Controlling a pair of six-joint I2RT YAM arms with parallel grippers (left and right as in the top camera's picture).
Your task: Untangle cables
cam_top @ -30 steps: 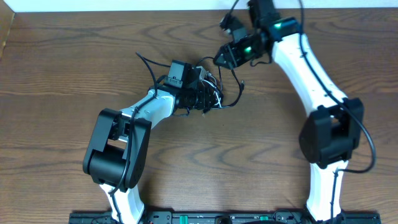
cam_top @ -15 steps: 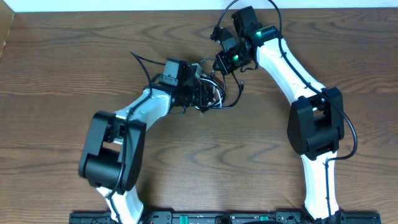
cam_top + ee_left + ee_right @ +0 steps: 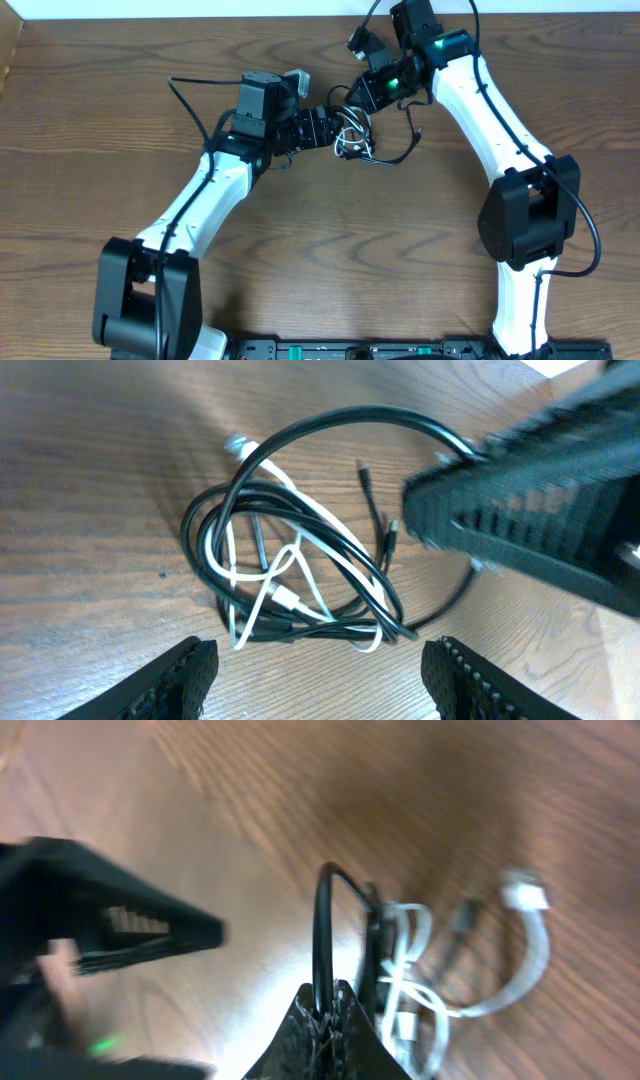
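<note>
Right fingers (image 3: 300, 1032) are clamped on the black cable (image 3: 321, 935); left fingers (image 3: 180, 680) stand wide apart, empty, over the white cable (image 3: 229, 580).

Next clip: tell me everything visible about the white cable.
The white cable is a thin, flexible, rubbery-looking cord hanging above the wooden table, tangled with the black cable. It weaves through the black coils in several loops, touching them at many crossings. One small white plug pokes out at the tangle's edge. The left gripper hovers open over it, not touching.
</note>
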